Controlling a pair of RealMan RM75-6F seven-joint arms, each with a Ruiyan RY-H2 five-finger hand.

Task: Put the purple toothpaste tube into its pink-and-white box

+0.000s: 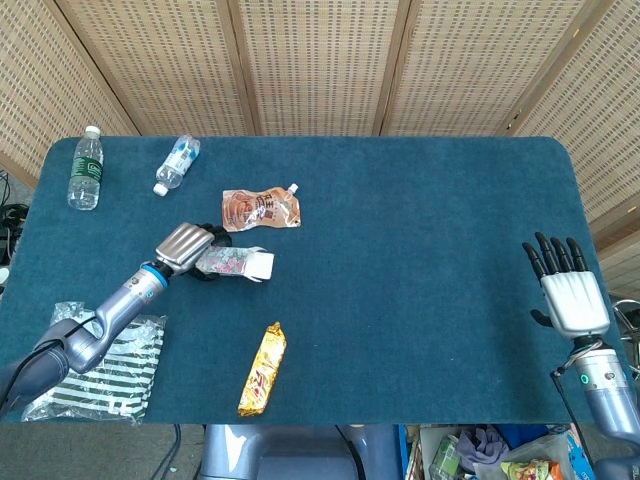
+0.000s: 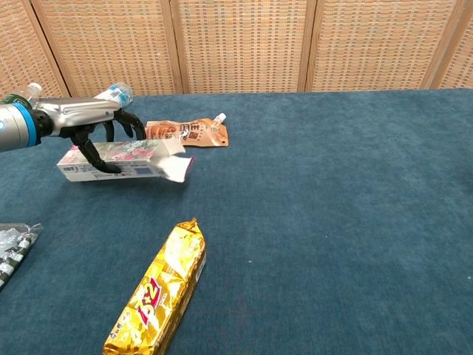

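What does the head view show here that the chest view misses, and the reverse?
Head only: the right hand, open at the table's right edge. Chest only: the box's printed side panel. Both: the left hand holding the box, the orange spout pouch, the gold snack bar, both water bottles and the striped bag.

A: What sort of place is this?
B: Looks like a staged robot test setup, prob a lab. Table (image 1: 420,300) w/ dark blue carpet-like cover, woven rattan screens (image 1: 320,65) closing it off behind.
A: Anything else pointing to that?
B: Random props scattered on top: water bottles (image 1: 86,168), orange spout pouch (image 1: 260,209), gold snack bar (image 2: 157,291), striped bag (image 1: 100,360). Bin of clutter (image 1: 490,455) below the front edge.
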